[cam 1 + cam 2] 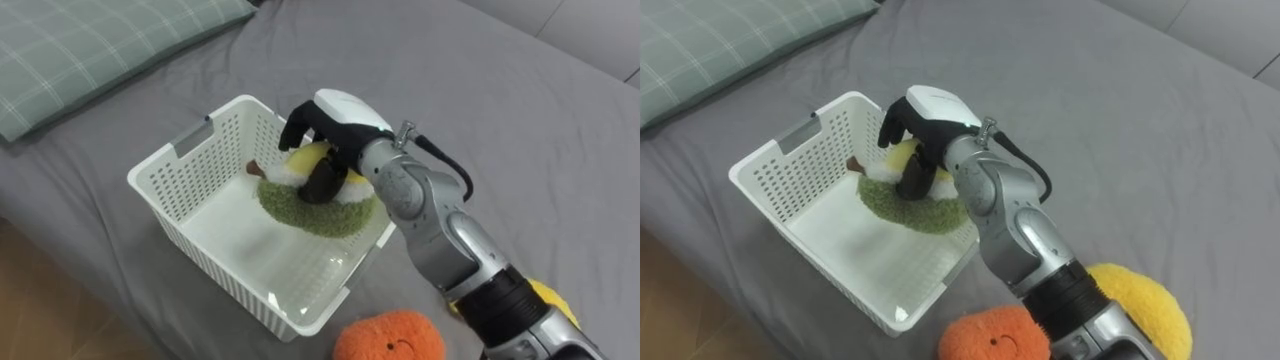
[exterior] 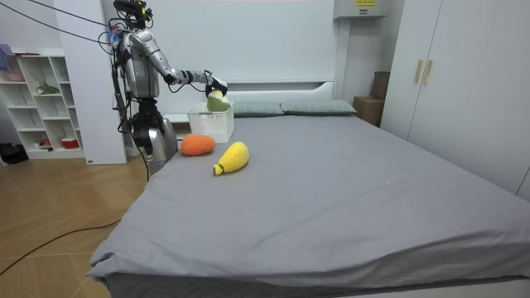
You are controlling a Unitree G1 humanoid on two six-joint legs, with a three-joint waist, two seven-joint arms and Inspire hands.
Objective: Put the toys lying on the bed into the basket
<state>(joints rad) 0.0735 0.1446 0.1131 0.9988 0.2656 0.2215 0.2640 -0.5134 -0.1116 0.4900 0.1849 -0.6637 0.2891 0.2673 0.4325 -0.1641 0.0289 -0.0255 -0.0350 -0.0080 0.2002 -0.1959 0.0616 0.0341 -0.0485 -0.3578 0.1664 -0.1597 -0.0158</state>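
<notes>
My right hand (image 1: 335,125) is shut on a green, yellow and white plush toy (image 1: 318,201), holding it over the far right part of a white slatted basket (image 1: 180,190) on the grey bed. In the right eye view the same hand (image 1: 927,115) grips that toy (image 1: 923,205) just inside the basket (image 1: 780,190) rim. An orange round plush (image 1: 390,337) lies on the bed right in front of the basket, and a yellow plush (image 1: 1140,300) lies to its right, partly behind my forearm. In the room view I stand at the bed's side, arm stretched over the basket (image 2: 211,124).
A green checked pillow (image 1: 90,50) lies at the upper left on the bed. The grey bedspread (image 1: 520,130) stretches wide to the right. In the room view a white shelf unit (image 2: 41,99) stands behind me and wardrobes (image 2: 464,83) on the room view's right.
</notes>
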